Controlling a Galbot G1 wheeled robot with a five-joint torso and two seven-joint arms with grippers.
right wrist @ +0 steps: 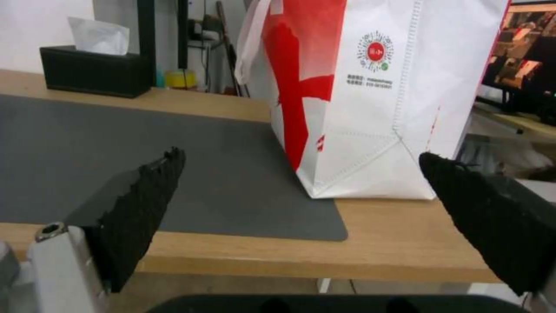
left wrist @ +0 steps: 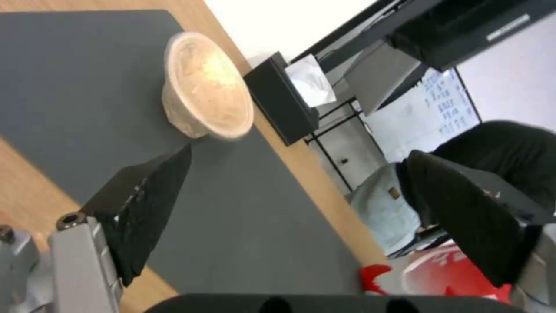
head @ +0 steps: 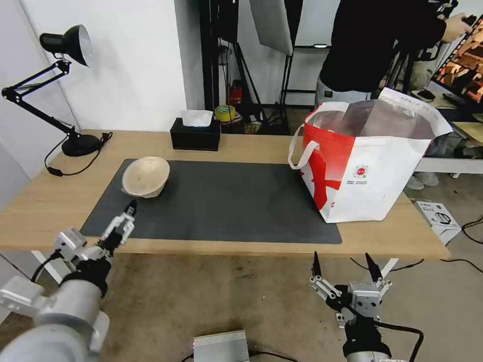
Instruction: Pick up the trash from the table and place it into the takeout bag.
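Observation:
A beige pulp bowl point(head: 145, 175) point(left wrist: 208, 87), the trash in view, rests tilted on the left end of the dark grey mat point(head: 225, 201) on the table point(head: 40, 195). My left gripper point(head: 127, 215) point(left wrist: 299, 151) hovers open over the mat's front left corner, a short way in front of the bowl and not touching it. The red-and-white takeout bag point(head: 366, 169) point(right wrist: 371, 100) stands open-topped at the right end of the table. My right gripper point(head: 344, 266) point(right wrist: 301, 154) is open and empty, in front of the table's front edge and facing the bag.
A black tissue box point(head: 195, 134) point(right wrist: 93, 71) sits at the back of the table, and a black desk lamp point(head: 70, 90) stands at the back left. A person point(head: 373, 43) stands behind the bag. On the floor lie a silver box point(head: 221, 350) and a white carton point(head: 435, 217).

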